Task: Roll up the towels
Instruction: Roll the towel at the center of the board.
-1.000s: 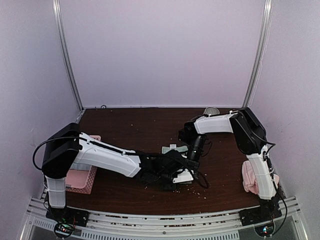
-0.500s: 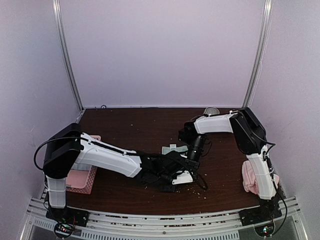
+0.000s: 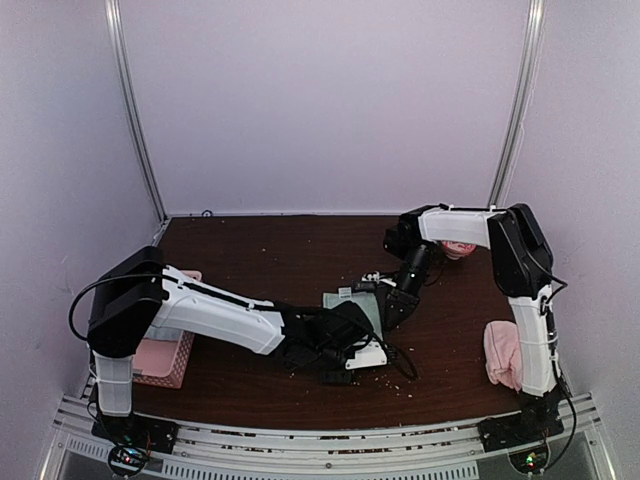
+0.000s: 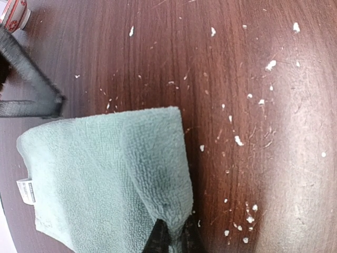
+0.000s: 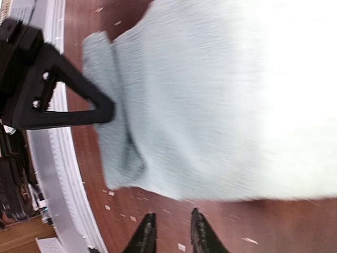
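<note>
Mint green towel (image 3: 352, 300) lies at mid-table, partly folded, one layer lapped over another along its right side in the left wrist view (image 4: 105, 174); a white care label shows at its far edge. The left gripper (image 4: 172, 232) is pinched tight on the towel's near corner, with terry cloth bunched between the fingertips. From above, this gripper (image 3: 352, 345) sits at the towel's near edge.

The right gripper (image 5: 172, 213) hangs over bare wood just off the towel's edge, fingers slightly parted with nothing between them (this view is blurred and overexposed on one side). From above it (image 3: 392, 305) stands at the towel's right side.

Pink towel (image 3: 498, 352) lies in a heap at the table's right edge, beside the right arm's base and well apart from both grippers.

Dark wooden table (image 3: 260, 250) carries scattered pale crumbs (image 4: 271, 65). A red-striped mug (image 3: 460, 247) stands towards the back right. A pink basket (image 3: 165, 362) sits at the near left.
</note>
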Available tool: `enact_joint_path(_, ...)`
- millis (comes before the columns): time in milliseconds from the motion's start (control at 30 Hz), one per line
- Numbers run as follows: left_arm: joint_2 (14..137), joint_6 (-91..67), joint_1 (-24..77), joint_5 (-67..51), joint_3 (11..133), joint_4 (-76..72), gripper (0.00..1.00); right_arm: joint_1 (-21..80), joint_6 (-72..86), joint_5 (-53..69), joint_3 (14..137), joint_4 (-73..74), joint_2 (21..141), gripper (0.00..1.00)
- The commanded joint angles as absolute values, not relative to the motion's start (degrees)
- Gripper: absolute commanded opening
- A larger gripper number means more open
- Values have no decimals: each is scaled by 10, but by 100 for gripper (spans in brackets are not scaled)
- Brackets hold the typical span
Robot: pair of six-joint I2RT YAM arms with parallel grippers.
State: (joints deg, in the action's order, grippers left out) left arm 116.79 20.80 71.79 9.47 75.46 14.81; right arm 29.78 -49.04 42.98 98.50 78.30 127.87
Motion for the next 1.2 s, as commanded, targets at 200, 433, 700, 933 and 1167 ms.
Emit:
enact_joint_path(200, 1174, 184, 719, 65, 779, 162, 1, 306, -350, 336, 1071, 682, 1355, 16)
enact_joint_path(433, 1165, 158, 709, 21, 774, 162, 1, 313, -318, 317, 1089, 657, 1365, 16)
enact_joint_path(700, 1187, 100, 651, -98, 767, 159, 0, 258, -321, 379, 1080, 685, 1279, 20)
enact_joint_path(933, 1255, 0, 561, -400, 845, 190, 3, 223, -316, 424, 1117, 707, 1137, 25)
enact_joint_path(1167, 1351, -49, 523, -501, 946, 272, 1, 227, -413, 576, 1056, 731, 984, 33)
